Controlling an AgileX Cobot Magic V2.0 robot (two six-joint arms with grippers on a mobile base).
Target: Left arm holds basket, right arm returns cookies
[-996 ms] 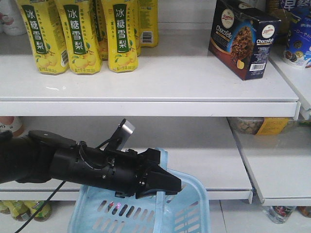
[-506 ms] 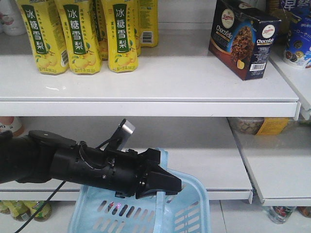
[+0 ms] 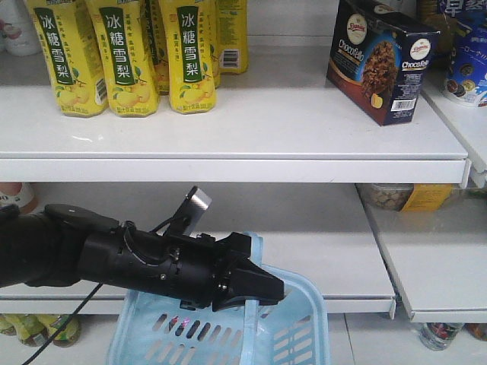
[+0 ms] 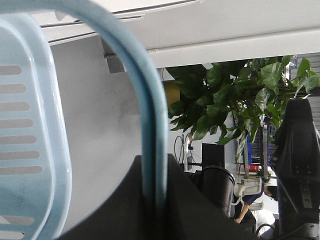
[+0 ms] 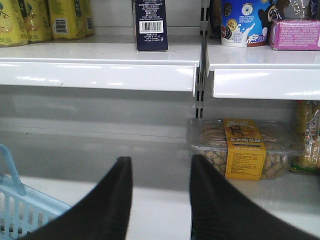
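In the front view the left arm (image 3: 114, 258) reaches in from the left below the upper shelf. My left gripper (image 3: 275, 290) is shut on the blue handle (image 3: 255, 262) of the light blue basket (image 3: 221, 334). The left wrist view shows that handle (image 4: 150, 125) pinched between the jaws of the left gripper (image 4: 154, 165), with the slotted basket wall (image 4: 30, 125) to the left. The cookies (image 3: 380, 61) stand on the upper shelf at the right, with their barcode side (image 5: 150, 22) showing in the right wrist view. My right gripper (image 5: 160, 167) is open and empty, low in front of the middle shelf. A basket corner (image 5: 20, 205) lies to its left.
Yellow drink bottles (image 3: 122, 53) fill the left of the upper shelf (image 3: 228, 163). A blue-white tub (image 5: 245, 22) and a pink box (image 5: 295, 32) stand right of the shelf divider (image 5: 202, 75). A clear snack box with a yellow label (image 5: 245, 147) sits on the middle shelf.
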